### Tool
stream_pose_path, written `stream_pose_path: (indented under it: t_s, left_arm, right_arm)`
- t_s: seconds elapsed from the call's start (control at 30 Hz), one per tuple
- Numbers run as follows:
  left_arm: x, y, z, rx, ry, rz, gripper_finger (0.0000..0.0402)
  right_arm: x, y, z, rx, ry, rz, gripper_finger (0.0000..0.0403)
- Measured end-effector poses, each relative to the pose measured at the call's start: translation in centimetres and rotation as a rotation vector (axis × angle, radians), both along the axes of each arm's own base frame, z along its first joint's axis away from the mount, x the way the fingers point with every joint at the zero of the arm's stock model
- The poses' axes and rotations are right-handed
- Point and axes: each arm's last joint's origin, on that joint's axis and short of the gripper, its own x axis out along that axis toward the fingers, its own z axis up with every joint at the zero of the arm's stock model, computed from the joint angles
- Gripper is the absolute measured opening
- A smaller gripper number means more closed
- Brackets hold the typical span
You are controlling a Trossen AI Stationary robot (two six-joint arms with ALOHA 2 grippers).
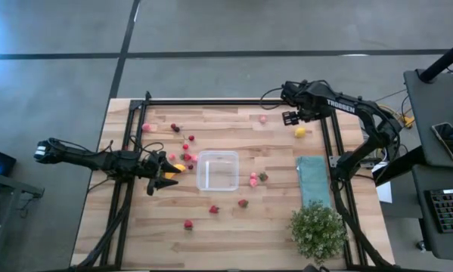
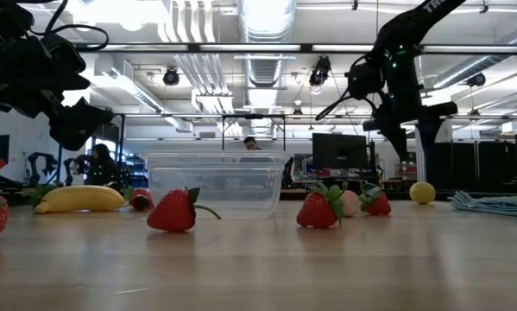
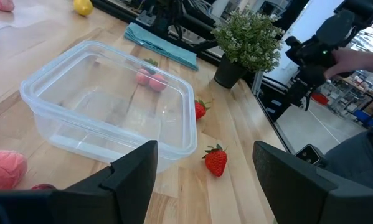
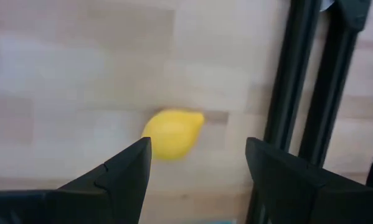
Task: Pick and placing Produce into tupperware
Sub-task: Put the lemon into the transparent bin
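Tupperware [image 3: 108, 112], near corner behind left gripper [image 3: 198, 177]

Light wooden table [image 1: 234, 227]: clear tupperware [image 1: 218, 170] mid-table, berries scattered around it, banana [image 1: 175, 168] just left, lemon [image 1: 299, 132], teal cloth [image 1: 313, 181] and plant [image 1: 318, 231] right.

Bare table round lemon [image 4: 172, 133]; frame rail [image 4: 301, 93] beside.
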Motion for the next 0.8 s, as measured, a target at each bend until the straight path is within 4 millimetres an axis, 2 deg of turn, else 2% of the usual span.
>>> stream_pose_path:
  t_s: [0.27, 0.4, 0.5, 0.6, 0.8]
  left_arm:
    - [0.0, 0.0, 0.0, 0.000, 0.000, 0.000, 0.0249]
    - [0.0, 0.0, 0.0, 0.000, 0.000, 0.000, 0.0249]
    - [0.0, 0.0, 0.0, 0.000, 0.000, 0.000, 0.0249]
    - [0.0, 0.0, 0.0, 0.000, 0.000, 0.000, 0.0249]
    - [0.0, 0.0, 0.0, 0.000, 0.000, 0.000, 0.0249]
  right_arm:
    - [1.3, 2.2, -0.3, 0.059, 0.004, 0.055, 0.0251]
    - [1.8, 3.4, -0.4, 0.030, 0.036, 0.061, 0.0253]
    - [1.6, 3.9, -0.5, 0.022, 0.015, -0.029, 0.0251]
    - [1.0, 4.6, -0.7, 0.020, -0.025, -0.189, 0.0249]
    - [-1.2, 6.5, -1.5, -0.035, -0.100, -0.375, 0.0253]
